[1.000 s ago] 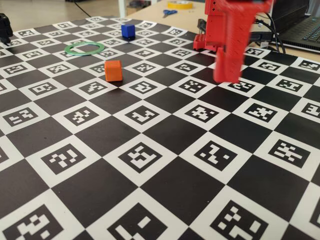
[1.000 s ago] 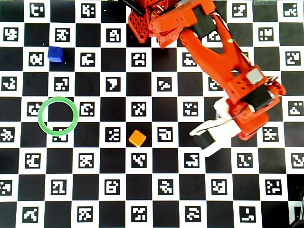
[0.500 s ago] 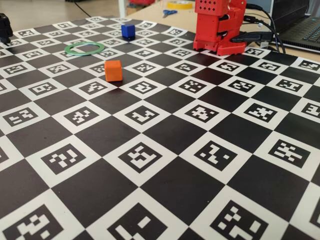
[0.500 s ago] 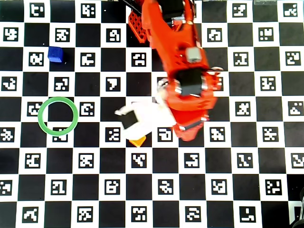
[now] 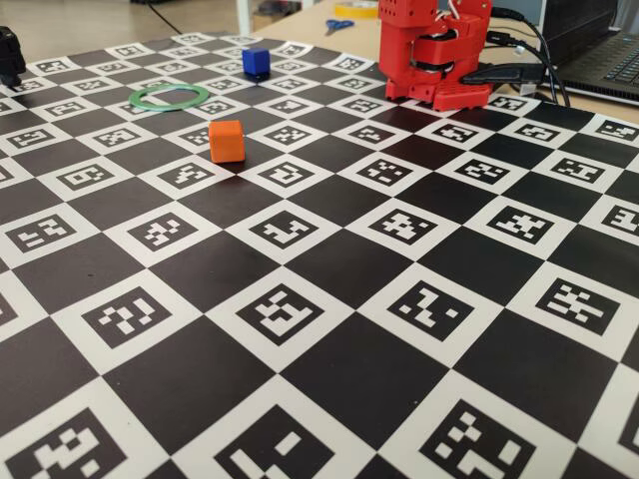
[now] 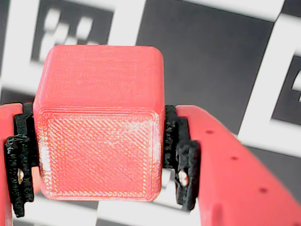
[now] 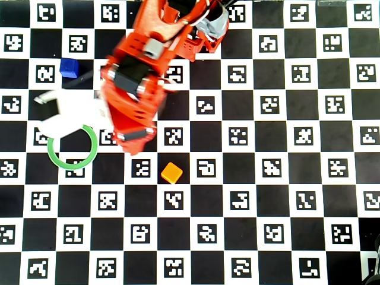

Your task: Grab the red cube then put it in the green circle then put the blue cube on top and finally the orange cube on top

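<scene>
The red cube (image 6: pixel 99 94) fills the wrist view, clamped between the black pads (image 6: pixel 181 160) of my gripper (image 6: pixel 99 160) and held above the checkered mat. From overhead, my gripper (image 7: pixel 50 116) hangs over the upper left edge of the green circle (image 7: pixel 59 160), and the red cube is hidden under it. The blue cube (image 7: pixel 69 67) sits above and left of the arm. The orange cube (image 7: pixel 172 173) rests lower right of the ring. The fixed view shows the ring (image 5: pixel 170 96), blue cube (image 5: pixel 257 63) and orange cube (image 5: pixel 227 141), but the gripper is out of that view.
The red arm base (image 5: pixel 434 50) stands at the far edge of the marker mat (image 5: pixel 319 299). Behind it lie scissors (image 5: pixel 338 25), a yellow tape roll (image 5: pixel 359 8) and a laptop (image 5: pixel 599 50). A black object (image 5: pixel 8 55) sits at the far left.
The arm has swung from the right side of the mat across the orange cube to the left, and the gripper now hangs over the green circle's edge. The cubes on the mat have not moved.
</scene>
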Robot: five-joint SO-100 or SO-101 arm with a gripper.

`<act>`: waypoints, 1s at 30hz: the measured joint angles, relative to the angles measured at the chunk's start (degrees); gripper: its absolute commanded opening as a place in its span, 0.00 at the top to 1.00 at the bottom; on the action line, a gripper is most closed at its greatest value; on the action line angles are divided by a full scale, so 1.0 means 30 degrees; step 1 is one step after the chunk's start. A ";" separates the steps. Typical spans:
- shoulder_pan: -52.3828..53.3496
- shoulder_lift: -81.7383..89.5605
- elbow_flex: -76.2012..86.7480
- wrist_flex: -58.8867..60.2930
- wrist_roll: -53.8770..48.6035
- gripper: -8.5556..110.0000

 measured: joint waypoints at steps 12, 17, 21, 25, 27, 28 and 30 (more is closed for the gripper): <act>0.3105 -0.5918 -0.5127 0.0029 -0.1260 0.89; 0.3867 -0.7354 -0.5654 0.0029 -0.1846 0.89; 0.4307 -0.7852 -0.5391 -0.0322 -0.2139 0.89; 0.4541 -0.7910 -0.4160 -0.1055 -0.2227 0.89; 0.4570 -0.7910 -0.3662 -0.1611 -0.2227 0.89; 0.4570 -0.7910 -0.3340 -0.1904 -0.2227 0.89; 0.4570 -0.7910 -0.2607 -0.2578 -0.2197 0.89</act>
